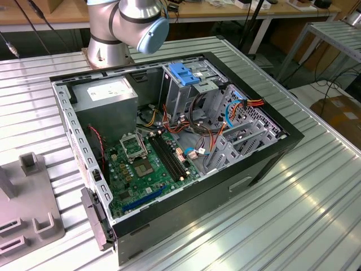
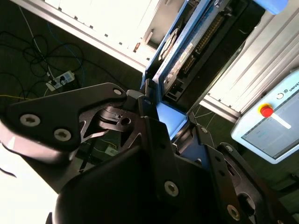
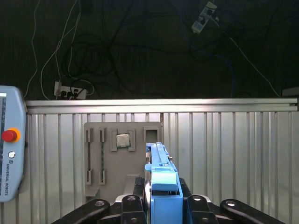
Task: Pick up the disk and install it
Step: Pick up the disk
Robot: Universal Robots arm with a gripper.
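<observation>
Grey fixture tray (image 1: 34,203) at exterior view's left; open computer case (image 1: 237,186) at centre of ribbed metal desk (image 1: 304,214). In first wrist view, claw (image 3: 162,191) clamped on blue-railed disk (image 3: 158,161), held edge-on off desk, tray with chip (image 3: 123,140) beyond.

disk (image 3: 161,184) base hidden within hand (image 3: 161,207), arm (image 1: 121,28) cropped by edge

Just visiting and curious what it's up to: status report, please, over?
Gripper shut on the disk, held edge-on. Grey fixture beyond it; disk not yet in the computer case. Nothing seen blocking it.
</observation>
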